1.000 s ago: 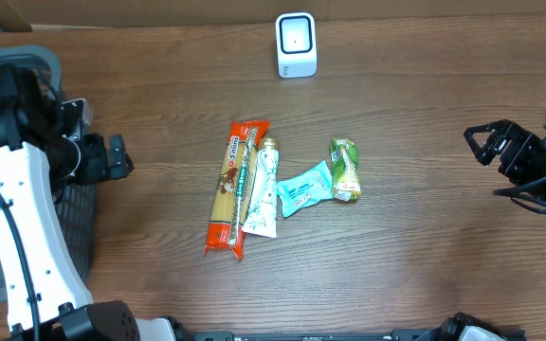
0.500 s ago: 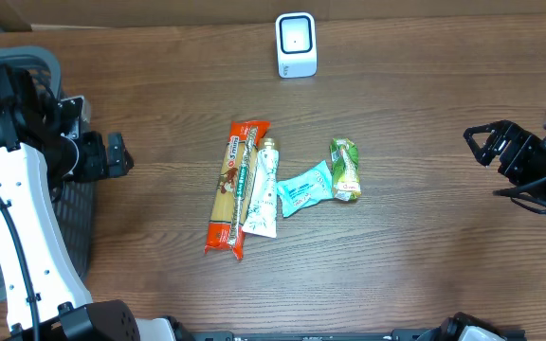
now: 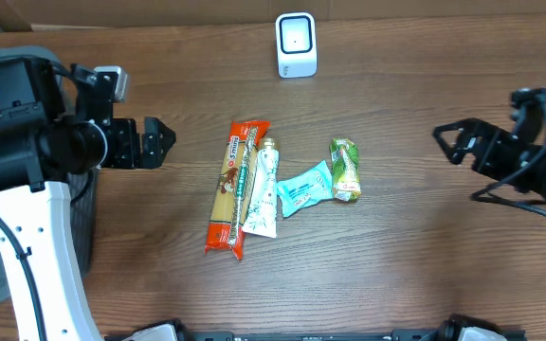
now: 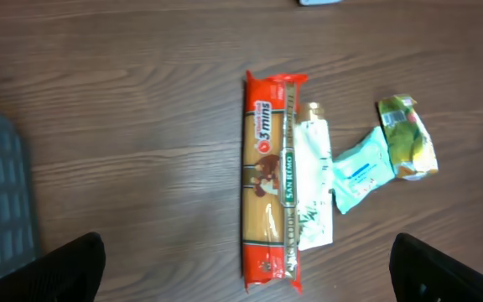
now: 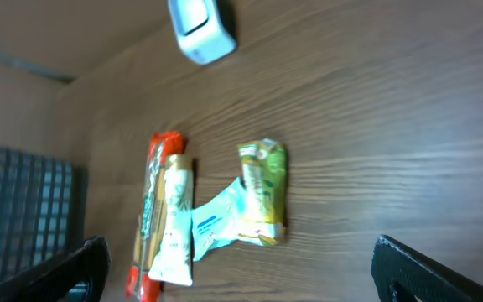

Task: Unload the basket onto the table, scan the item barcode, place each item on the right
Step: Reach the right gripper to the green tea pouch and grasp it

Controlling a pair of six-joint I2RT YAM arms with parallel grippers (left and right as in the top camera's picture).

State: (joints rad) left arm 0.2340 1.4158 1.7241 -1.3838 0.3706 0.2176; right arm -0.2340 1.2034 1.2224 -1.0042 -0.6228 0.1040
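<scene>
On table (image 3: 415,256), four packets (image 3: 240,189), one scanner (image 3: 296,44), maybe one basket (image 3: 85,232); both jaws wide apart.

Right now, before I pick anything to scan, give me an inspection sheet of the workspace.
Surface: brown wooden table, no spills seen.
Job's things: white box-shaped barcode scanner at the far edge; red-orange spaghetti packet, white tube, light blue sachet and green pouch clustered mid-table, neighbours touching.
Clutter: nothing seen.
Grippers: left gripper and right gripper both open, empty, on either side of the cluster.
Cables: black cable along the left arm.
Surroundings: dark mesh basket at the left.
</scene>
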